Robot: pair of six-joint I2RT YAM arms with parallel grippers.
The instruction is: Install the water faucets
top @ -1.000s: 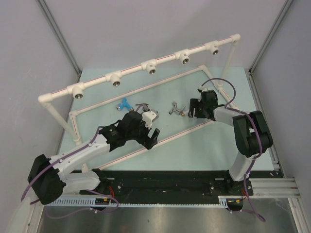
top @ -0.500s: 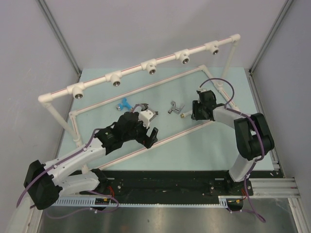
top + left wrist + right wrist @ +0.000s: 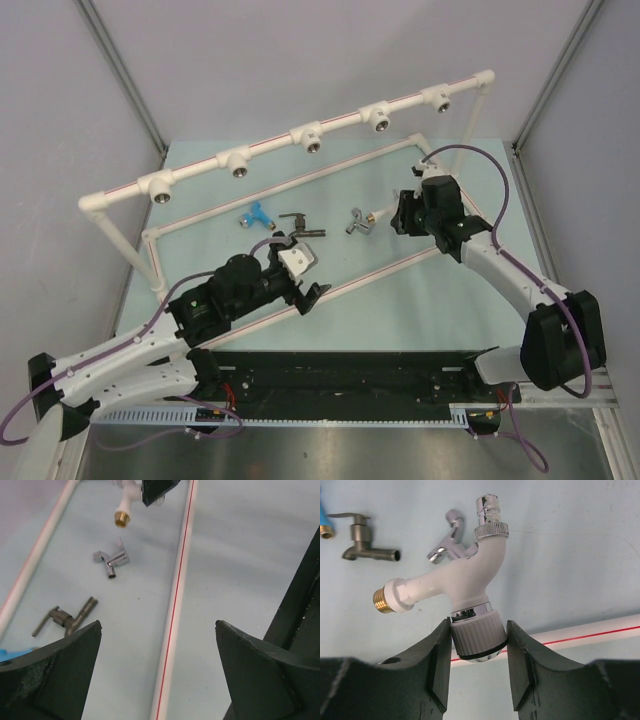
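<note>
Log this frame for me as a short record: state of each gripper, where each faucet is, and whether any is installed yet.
left gripper: open, empty
right gripper: shut on the white faucet, gripping its grey knob end
silver faucet: lying on the table, next to the white one
dark faucet: lying on the table
blue faucet: lying on the table
pipe sockets: all five empty
installed: none

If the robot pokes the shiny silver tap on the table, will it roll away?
Probably not far: the silver tap has a handle and spout sticking out, which should stop rolling. Its polished metal looks slick, so it may slide or spin on the smooth table instead. It looks stiff, not bendy.
</note>
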